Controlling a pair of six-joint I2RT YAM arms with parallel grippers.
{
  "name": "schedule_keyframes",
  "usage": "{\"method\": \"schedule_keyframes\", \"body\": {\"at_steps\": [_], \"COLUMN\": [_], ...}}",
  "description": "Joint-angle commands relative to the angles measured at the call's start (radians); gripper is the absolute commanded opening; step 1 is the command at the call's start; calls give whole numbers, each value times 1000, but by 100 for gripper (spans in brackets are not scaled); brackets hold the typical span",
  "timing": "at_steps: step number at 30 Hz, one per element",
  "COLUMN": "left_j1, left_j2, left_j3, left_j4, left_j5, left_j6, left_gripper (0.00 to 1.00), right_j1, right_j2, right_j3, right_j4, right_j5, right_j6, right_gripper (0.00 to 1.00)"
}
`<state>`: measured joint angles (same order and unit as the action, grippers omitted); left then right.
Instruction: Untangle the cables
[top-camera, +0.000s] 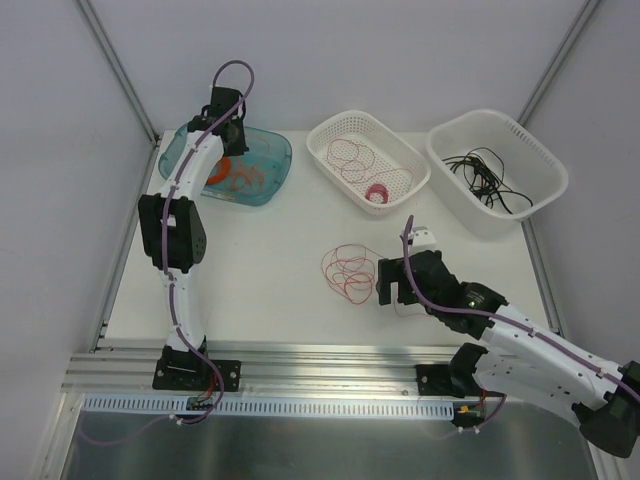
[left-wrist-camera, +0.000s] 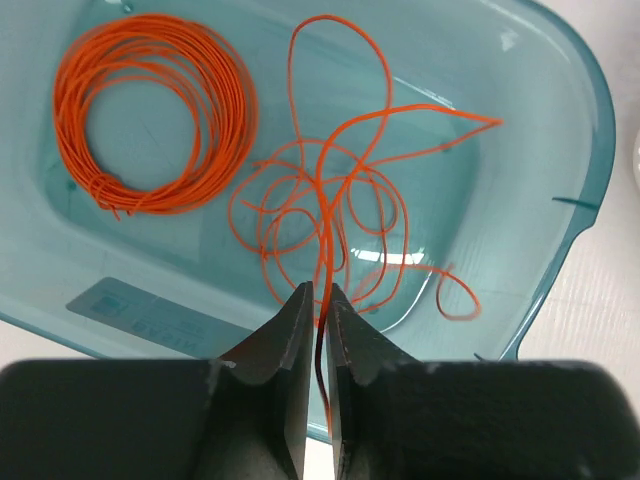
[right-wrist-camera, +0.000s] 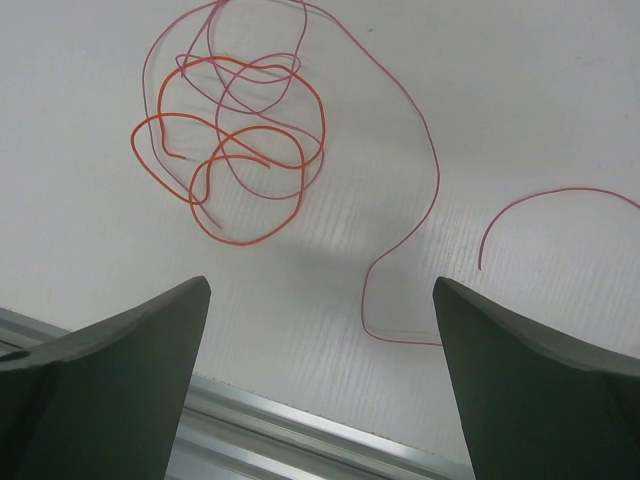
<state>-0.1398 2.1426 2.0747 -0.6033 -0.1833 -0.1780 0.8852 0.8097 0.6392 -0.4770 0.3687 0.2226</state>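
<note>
My left gripper (left-wrist-camera: 320, 297) hangs over a teal tub (left-wrist-camera: 520, 150), shut on a strand of the loose orange cable (left-wrist-camera: 335, 200) whose loops lie on the tub floor. From above, the left gripper (top-camera: 232, 148) sits at the middle of the tub's (top-camera: 278, 150) back part. A tangle of red and orange cables (top-camera: 347, 270) lies on the white table. My right gripper (top-camera: 392, 285) stands just to its right, open and holding nothing. In the right wrist view the orange cable (right-wrist-camera: 235, 150) and a thinner red cable (right-wrist-camera: 405, 200) lie ahead of the open right gripper (right-wrist-camera: 320, 288).
A thick orange ring (left-wrist-camera: 150, 120) of wound wire lies in the tub's left half. A white basket (top-camera: 330, 132) holds red cable loops (top-camera: 352, 155) and a small pink spool (top-camera: 377, 193). Another white basket (top-camera: 545, 165) holds black cables (top-camera: 487, 175). A metal rail (top-camera: 330, 365) runs along the near edge.
</note>
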Motion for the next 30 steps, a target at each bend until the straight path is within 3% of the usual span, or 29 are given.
{"method": "schedule_keyframes", "body": {"at_steps": [1, 2, 8, 9, 14, 21, 30], "left_j1": [6, 6, 11, 11, 11, 11, 9], "left_j2": [-42, -65, -237, -266, -497, -857, -1248], "left_j3": [-13, -21, -129, -154, -375, -741, -1195], "left_j4": [27, 23, 23, 23, 23, 25, 120], "left_j5": [45, 36, 19, 21, 70, 145, 291], "left_j6": [-21, -23, -32, -35, -47, -54, -48], "left_gripper": [10, 21, 57, 68, 97, 99, 99], "right_j1": [-3, -2, -8, -12, -83, -241, -333], "right_j2": [6, 6, 2, 5, 45, 160, 371], "right_j3": [30, 31, 69, 79, 122, 143, 119], "right_j4": [-3, -6, -51, -69, -118, -137, 14], "right_j5": [27, 32, 84, 90, 61, -39, -158], "right_j6": [-22, -26, -40, -39, -28, 24, 64], "right_gripper": [99, 100, 100, 100, 99, 98, 79]}}
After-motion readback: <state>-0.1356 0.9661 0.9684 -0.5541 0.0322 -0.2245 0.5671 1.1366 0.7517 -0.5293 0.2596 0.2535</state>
